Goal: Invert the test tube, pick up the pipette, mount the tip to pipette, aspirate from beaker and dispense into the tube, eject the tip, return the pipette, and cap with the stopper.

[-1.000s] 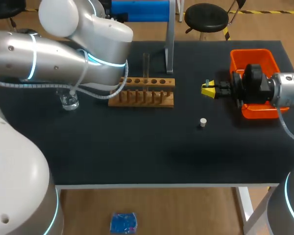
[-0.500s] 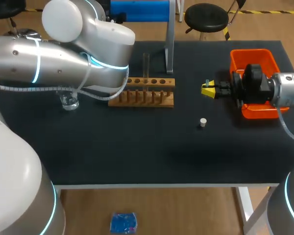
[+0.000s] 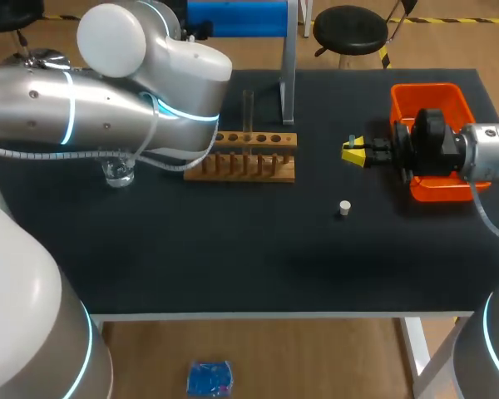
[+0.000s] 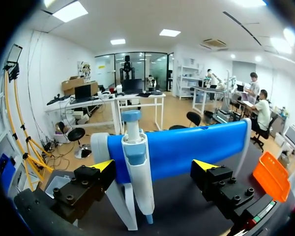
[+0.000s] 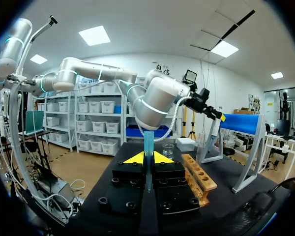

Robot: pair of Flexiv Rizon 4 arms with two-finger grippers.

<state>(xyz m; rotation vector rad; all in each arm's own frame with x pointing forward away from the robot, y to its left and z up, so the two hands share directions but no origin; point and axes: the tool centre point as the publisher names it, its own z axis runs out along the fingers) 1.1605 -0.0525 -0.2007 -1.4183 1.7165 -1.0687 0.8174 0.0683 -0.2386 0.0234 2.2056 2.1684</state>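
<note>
Left gripper (image 4: 153,167): fingers wide apart, touching nothing. The pipette (image 4: 137,169) hangs upright on its blue stand (image 4: 196,147), just ahead of the gap and nearer one finger, with clear space on both sides. The stand's white upright is right beside the pipette body and the blue crossbar runs behind it, so both crowd the approach. From overhead, my left arm (image 3: 108,100) covers its own gripper and the stand's lower part; cannot see the fingers from there. Right gripper (image 5: 148,158): fingers together, clamped on the teal pipette tip (image 5: 148,142), which stands upright between the yellow pads. It hovers over the table (image 3: 233,249) just beside the orange bin (image 3: 430,100), well apart from the rack. The wooden rack (image 3: 241,155) sits mid-table, with the test tube (image 3: 248,110) upright at its far row. The beaker (image 3: 116,172) is beside the rack, half tucked under my left arm. The stopper (image 3: 344,208) lies alone on the dark mat, near the right gripper and closer to the front edge. From the right wrist, my left arm fills the space beyond the rack and beaker.
</note>
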